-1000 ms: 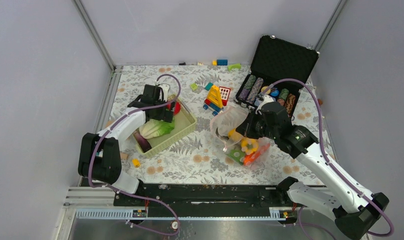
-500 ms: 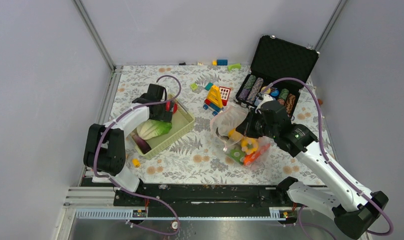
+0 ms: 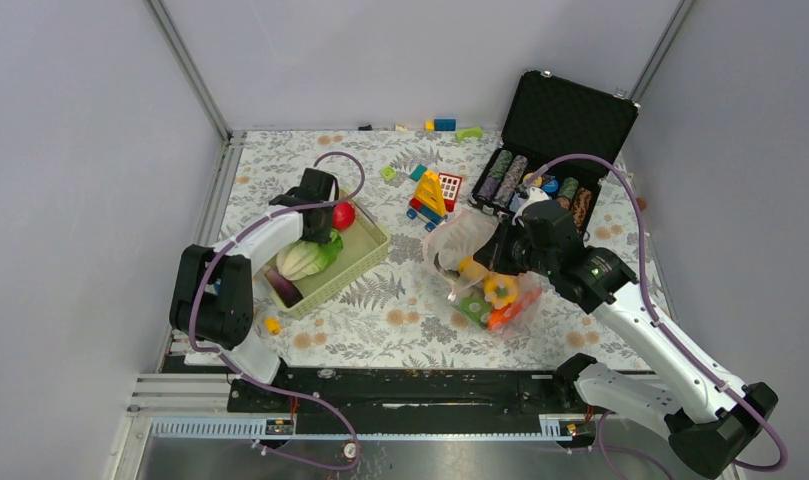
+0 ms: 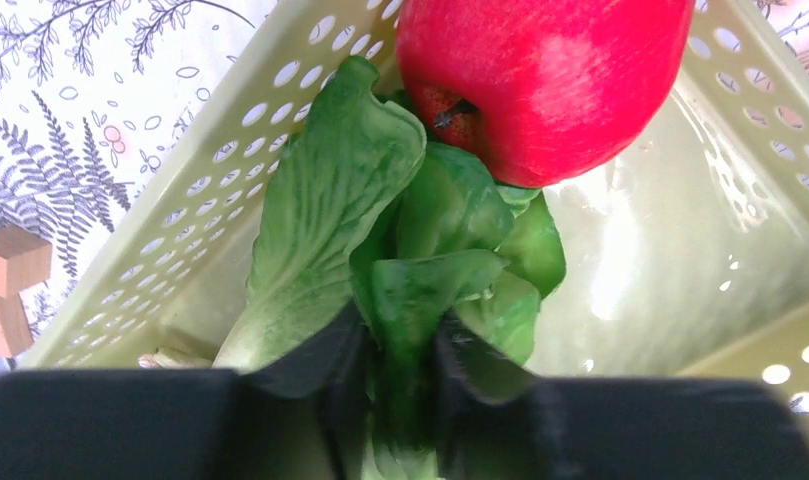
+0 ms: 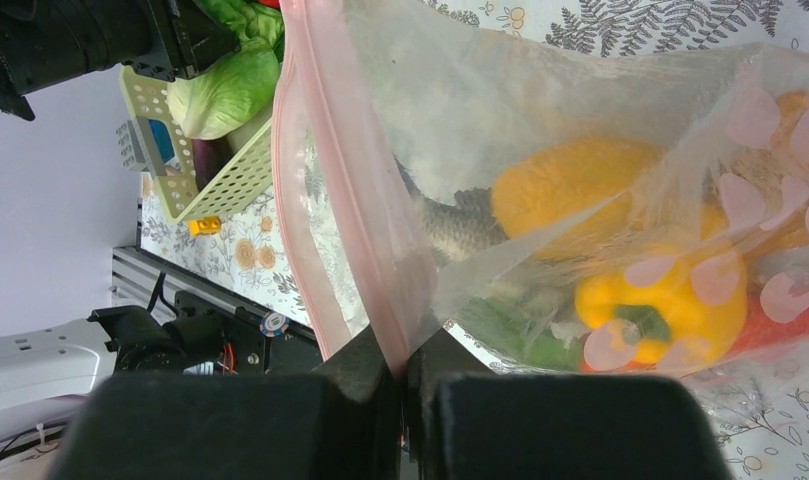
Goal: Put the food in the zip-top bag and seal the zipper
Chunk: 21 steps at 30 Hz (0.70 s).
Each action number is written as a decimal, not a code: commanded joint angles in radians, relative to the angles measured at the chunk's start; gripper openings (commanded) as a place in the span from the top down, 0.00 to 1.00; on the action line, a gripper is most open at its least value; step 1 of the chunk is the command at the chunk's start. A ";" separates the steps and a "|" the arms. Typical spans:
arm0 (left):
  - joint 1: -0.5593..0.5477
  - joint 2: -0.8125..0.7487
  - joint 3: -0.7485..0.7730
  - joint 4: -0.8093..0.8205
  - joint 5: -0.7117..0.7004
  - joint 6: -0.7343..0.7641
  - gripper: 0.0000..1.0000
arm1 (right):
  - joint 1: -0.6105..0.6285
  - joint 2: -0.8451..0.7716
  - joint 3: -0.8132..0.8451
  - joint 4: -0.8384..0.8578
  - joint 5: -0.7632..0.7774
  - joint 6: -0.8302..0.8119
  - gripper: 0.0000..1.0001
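Nearest the arm bases, the zip-top bag (image 3: 477,275) lies on the table (image 3: 380,320), its mouth held up by the right gripper (image 5: 400,372), clamped tight on the zipper (image 5: 315,190); a yellow pepper (image 5: 660,300) is already inside. Farther off, in the basket (image 4: 170,240), a leafy green (image 4: 420,220) is pinched at its stalk by the nearly closed left gripper (image 4: 400,395). Loading is judged under way; a lift and carry to the bag's mouth is called for next.

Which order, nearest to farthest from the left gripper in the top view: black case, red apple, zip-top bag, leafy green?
1. leafy green, in the left gripper, inside the basket.
2. red apple, just to its right, same basket.
3. zip-top bag, mid-table, right side.
4. black case, far right corner.
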 commanded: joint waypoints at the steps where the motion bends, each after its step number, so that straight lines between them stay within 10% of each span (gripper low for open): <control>1: -0.010 0.001 0.020 -0.009 -0.057 -0.014 0.86 | -0.007 -0.004 0.043 0.014 0.022 -0.013 1.00; 3: -0.013 -0.012 0.017 -0.009 -0.080 -0.021 1.00 | -0.007 -0.006 0.043 0.014 0.025 -0.012 1.00; 21: -0.020 -0.378 0.003 -0.070 -0.215 -0.184 1.00 | -0.007 -0.020 0.035 0.014 0.028 -0.010 1.00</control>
